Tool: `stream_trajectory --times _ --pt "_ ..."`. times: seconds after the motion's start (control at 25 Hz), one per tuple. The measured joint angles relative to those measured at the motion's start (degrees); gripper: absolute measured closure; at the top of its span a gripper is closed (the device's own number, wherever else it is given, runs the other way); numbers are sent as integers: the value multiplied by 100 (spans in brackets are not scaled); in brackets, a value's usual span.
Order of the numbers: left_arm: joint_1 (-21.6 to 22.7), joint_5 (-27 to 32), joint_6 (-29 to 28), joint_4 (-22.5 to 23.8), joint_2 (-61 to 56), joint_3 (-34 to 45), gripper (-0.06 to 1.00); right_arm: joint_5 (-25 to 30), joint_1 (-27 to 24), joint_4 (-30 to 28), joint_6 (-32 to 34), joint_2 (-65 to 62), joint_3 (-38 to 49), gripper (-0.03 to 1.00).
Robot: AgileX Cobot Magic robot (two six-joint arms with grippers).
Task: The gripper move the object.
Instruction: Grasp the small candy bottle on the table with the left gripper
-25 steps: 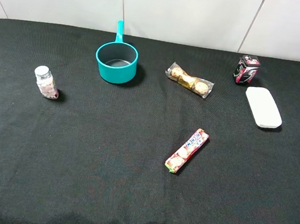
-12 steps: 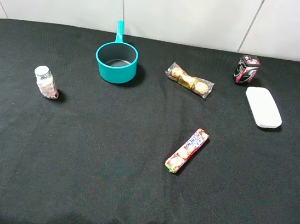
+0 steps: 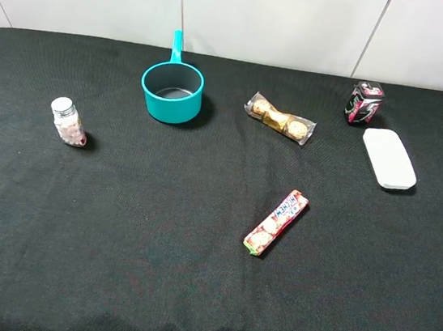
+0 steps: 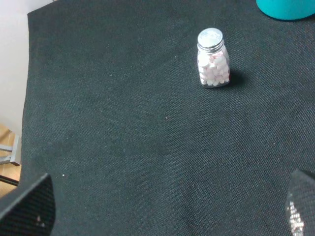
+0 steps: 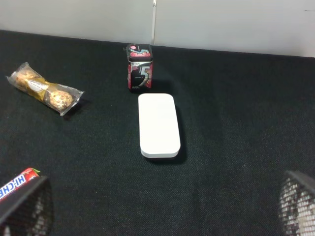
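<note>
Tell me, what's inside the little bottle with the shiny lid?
The bottle is packed with small pink and white candies, up to its lid. The ones in the middle are hidden behind the outer ones.

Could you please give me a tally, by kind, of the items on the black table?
Sweets and gum packs: 4 (candy bottle, chocolate pack, red candy roll, dark can)
Saucepans: 1 (teal saucepan)
Flat cases: 1 (white case)
Total: 6
</note>
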Motion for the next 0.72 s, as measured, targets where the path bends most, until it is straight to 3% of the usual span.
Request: stream_trajectory --times 0.24,0.72 --pt "0 0 -98 4 213 -92 -5 0 0 0 0 0 0 27" --pt "0 -6 55 -45 1958 -871 -5 0 0 0 0 0 0 27"
